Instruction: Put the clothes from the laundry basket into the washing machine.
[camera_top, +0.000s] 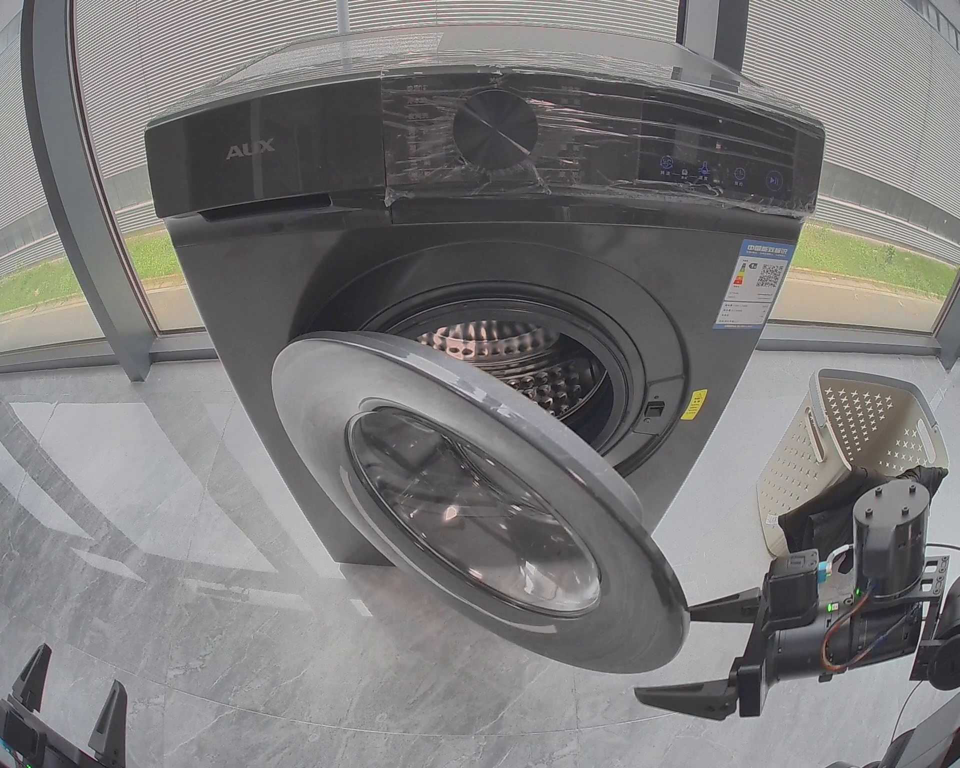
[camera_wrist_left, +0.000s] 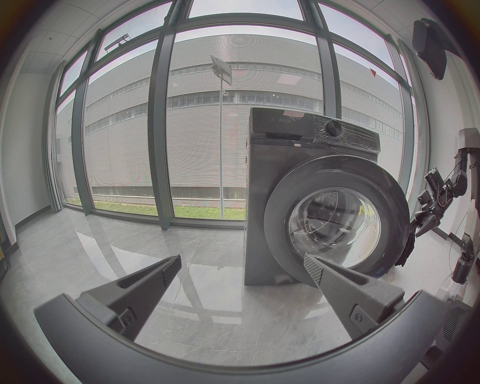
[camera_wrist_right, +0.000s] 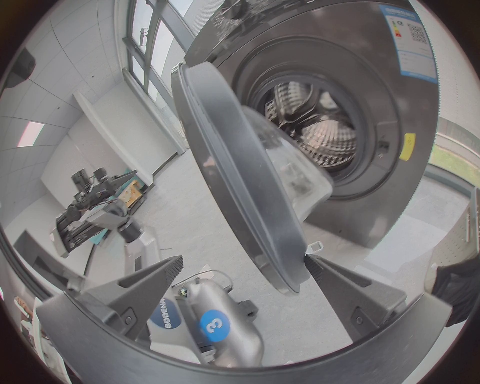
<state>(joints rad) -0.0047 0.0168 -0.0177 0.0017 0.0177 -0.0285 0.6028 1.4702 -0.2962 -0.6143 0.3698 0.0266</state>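
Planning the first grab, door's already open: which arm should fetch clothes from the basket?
Right, probably. The right gripper is open and close to the laundry basket holding dark clothes on the robot's right. The left gripper, also open, sits low on the other side of the open door.

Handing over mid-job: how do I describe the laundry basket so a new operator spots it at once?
Find the grey front-loading washing machine with its round door swung open. On the floor just to its right in the head view stands the laundry basket. It is the only cream, perforated plastic tub there, with dark clothes spilling over its near rim.
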